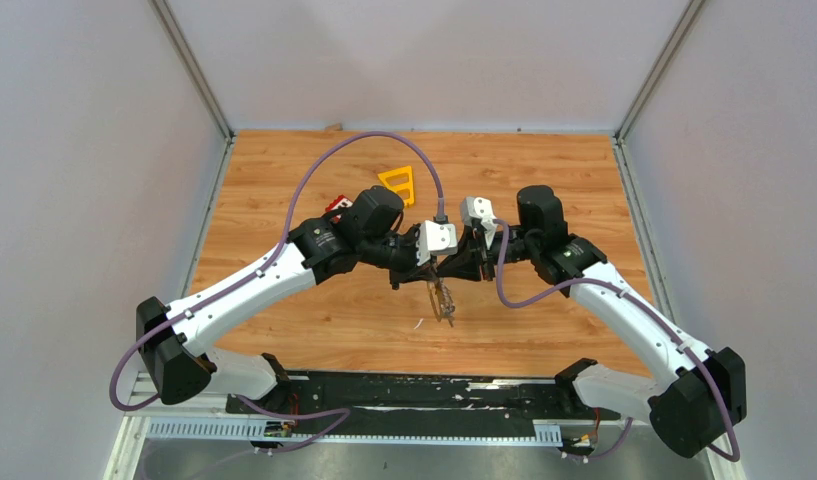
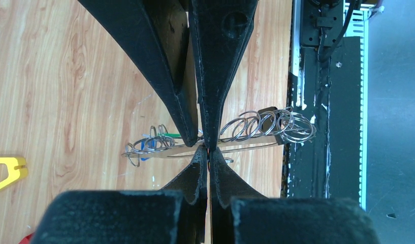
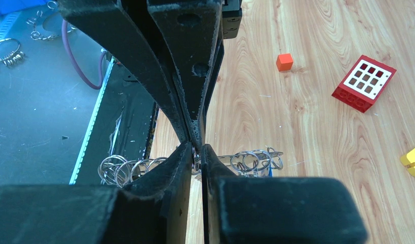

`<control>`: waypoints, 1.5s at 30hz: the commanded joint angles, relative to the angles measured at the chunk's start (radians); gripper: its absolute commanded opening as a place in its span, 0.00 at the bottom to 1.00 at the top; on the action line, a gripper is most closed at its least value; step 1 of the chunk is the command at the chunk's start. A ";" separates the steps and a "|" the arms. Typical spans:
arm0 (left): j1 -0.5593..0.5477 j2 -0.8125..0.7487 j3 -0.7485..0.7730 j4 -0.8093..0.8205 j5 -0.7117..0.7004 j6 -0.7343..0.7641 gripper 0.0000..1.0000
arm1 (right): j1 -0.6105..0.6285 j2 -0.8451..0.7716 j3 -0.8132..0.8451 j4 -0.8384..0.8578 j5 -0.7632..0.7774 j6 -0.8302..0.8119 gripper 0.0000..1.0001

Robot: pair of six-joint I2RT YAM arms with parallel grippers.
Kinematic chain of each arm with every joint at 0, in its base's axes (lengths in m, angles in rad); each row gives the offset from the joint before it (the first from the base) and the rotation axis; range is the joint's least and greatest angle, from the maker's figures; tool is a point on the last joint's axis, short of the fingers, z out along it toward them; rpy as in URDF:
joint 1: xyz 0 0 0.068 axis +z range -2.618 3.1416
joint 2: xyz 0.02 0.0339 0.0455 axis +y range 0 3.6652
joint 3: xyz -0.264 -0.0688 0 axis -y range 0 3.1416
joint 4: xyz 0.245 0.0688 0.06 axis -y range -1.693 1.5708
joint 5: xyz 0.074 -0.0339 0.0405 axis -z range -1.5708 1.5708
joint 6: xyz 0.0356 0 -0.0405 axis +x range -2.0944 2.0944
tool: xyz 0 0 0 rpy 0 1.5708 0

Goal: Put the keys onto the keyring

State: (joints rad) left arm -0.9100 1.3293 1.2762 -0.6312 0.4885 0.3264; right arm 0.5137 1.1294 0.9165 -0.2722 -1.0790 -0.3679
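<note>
The keyring (image 1: 443, 298) is a thin grey metal loop hanging over the wood just below where my two grippers meet. In the left wrist view the keyring (image 2: 256, 144) runs sideways, strung with several small silver rings; blue and green tags of the keys (image 2: 153, 143) show at its left end. My left gripper (image 2: 208, 150) is shut on the loop's thin bar. In the right wrist view my right gripper (image 3: 196, 152) is shut on one small silver ring at the keyring (image 3: 235, 156), tip to tip with the left fingers above it. The key blades are mostly hidden.
A yellow triangular frame (image 1: 398, 183) lies at the back, a red brick (image 3: 364, 83) and a small orange block (image 3: 284, 62) beside it. A small loose bit (image 1: 418, 323) lies on the wood. The black base strip (image 1: 404, 390) borders the near edge.
</note>
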 commanded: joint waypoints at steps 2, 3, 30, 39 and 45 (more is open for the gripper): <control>-0.007 -0.039 0.014 0.049 0.035 -0.025 0.00 | -0.001 0.010 0.002 0.018 -0.027 -0.017 0.13; -0.006 -0.039 0.012 0.051 0.035 -0.025 0.00 | 0.001 0.010 0.002 0.018 -0.028 -0.017 0.14; -0.007 -0.057 -0.003 0.054 0.037 -0.024 0.00 | 0.006 0.001 0.002 -0.023 -0.006 -0.073 0.14; -0.007 -0.057 -0.001 0.056 0.040 -0.028 0.00 | 0.005 0.010 0.003 -0.032 -0.016 -0.082 0.15; -0.007 -0.052 0.003 0.056 0.048 -0.030 0.00 | 0.010 0.021 0.003 -0.031 -0.022 -0.082 0.14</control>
State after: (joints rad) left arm -0.9100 1.3224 1.2629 -0.6308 0.4957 0.3176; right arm 0.5163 1.1400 0.9165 -0.3012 -1.0916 -0.4244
